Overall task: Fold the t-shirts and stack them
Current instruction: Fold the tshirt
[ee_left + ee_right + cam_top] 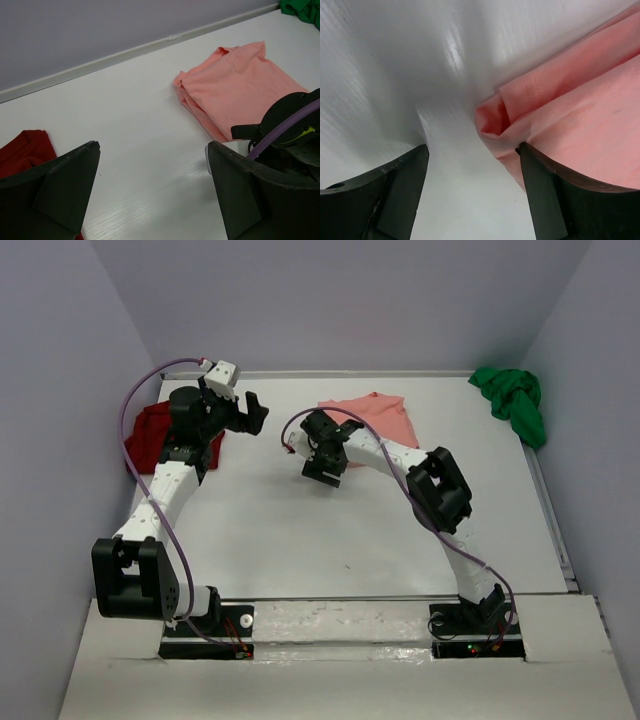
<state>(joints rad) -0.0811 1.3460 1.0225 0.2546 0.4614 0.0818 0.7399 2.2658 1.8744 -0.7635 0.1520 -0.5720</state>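
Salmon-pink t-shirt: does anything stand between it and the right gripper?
Nothing visible does. The right gripper is open right at the folded corner of the salmon-pink t-shirt, with the corner reaching into the gap and white table under the rest. The left gripper sits apart to the left.

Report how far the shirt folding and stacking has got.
Done: the salmon-pink shirt lies folded near the far edge. In hand: nothing. The right hand is open at that shirt's corner, and the left hand is open too. Remaining: the green shirt is bunched in the far right corner, the dark red shirt sits apart at the left, and nothing is stacked.
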